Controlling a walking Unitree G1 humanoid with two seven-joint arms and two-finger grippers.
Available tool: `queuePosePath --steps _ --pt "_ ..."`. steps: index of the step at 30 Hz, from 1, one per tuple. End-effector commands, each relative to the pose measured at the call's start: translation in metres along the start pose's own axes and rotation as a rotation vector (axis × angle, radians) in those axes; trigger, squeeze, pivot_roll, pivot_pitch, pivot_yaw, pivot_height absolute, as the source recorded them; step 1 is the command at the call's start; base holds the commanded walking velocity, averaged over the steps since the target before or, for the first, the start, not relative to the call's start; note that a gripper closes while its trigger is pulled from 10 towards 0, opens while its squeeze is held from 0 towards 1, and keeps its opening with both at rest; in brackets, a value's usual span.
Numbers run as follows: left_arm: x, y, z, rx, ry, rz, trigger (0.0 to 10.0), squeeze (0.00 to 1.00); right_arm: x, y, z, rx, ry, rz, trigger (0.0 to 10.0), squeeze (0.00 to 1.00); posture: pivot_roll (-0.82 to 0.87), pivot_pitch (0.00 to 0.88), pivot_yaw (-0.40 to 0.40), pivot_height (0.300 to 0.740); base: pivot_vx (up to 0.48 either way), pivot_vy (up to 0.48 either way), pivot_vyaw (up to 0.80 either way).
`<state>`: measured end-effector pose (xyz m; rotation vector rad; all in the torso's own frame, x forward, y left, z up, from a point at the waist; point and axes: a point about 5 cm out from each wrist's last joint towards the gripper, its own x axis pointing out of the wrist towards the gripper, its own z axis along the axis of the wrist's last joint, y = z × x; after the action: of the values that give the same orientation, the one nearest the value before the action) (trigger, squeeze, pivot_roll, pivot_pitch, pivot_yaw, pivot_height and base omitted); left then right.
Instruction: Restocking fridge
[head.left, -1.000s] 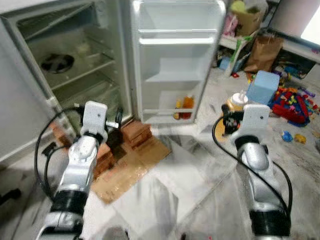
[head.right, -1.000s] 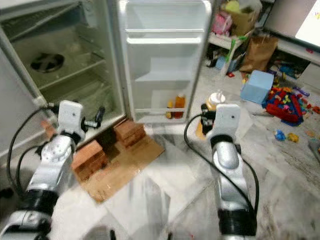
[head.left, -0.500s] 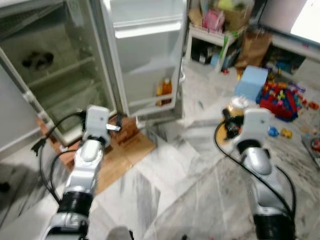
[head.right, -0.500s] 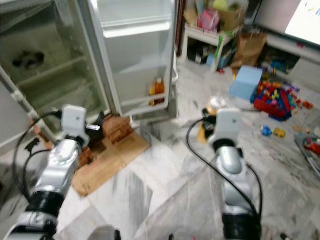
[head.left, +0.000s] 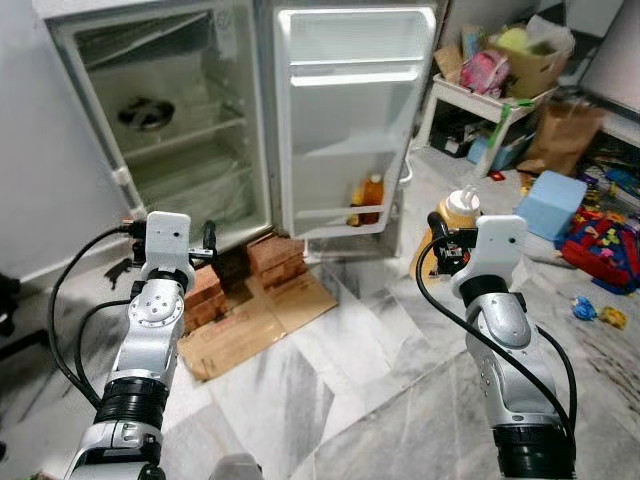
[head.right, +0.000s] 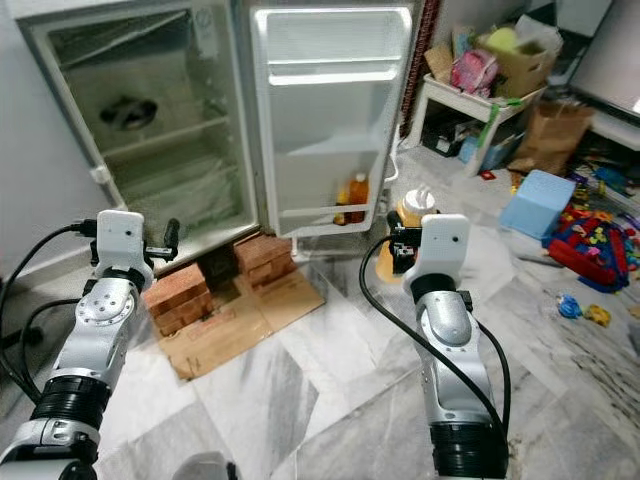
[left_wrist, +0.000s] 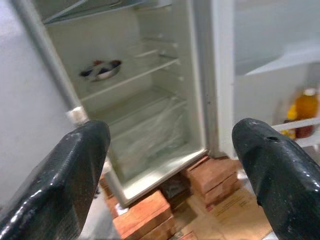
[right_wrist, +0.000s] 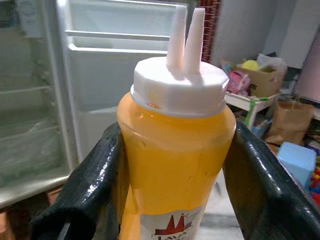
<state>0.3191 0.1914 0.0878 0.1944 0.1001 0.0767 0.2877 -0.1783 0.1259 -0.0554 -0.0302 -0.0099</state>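
Slightly farther now, the open white fridge (head.left: 250, 120) faces the robot; right gripper (right_wrist: 170, 170) clamps a yellow squeeze bottle (right_wrist: 175, 150) (left gripper (left_wrist: 170, 165) spread, empty), which could possibly slip underfoot.

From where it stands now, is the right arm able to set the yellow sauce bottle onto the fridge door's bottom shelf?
Probably not yet. The right tool grips the yellow sauce bottle, and the open door's bottom shelf has nothing blocking it, but it lies well ahead across bare floor; stepping closer looks necessary.
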Motion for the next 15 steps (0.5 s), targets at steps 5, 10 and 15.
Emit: queuePosePath --steps 5,10,15 --pt "0.0038 -0.0029 0.0040 0.003 0.000 0.005 10.0 0.00 0.0015 0.0008 0.0084 -0.001 -0.039 0.010 10.0 0.00 0.02 0.000 -0.014 0.740 0.480 0.000 0.00" --pt "0.0041 0.0010 0.0032 0.001 0.010 0.041 10.0 0.00 0.0005 0.0063 0.0099 -0.001 -0.056 0.066 10.0 0.00 0.02 0.000 -0.016 0.740 0.472 0.000 0.00" --pt "-0.0008 0.0032 0.0007 -0.009 0.008 0.033 10.0 0.00 -0.0007 0.0071 0.0106 0.006 -0.063 0.081 10.0 0.00 0.03 0.000 -0.015 0.740 0.441 0.000 0.00"
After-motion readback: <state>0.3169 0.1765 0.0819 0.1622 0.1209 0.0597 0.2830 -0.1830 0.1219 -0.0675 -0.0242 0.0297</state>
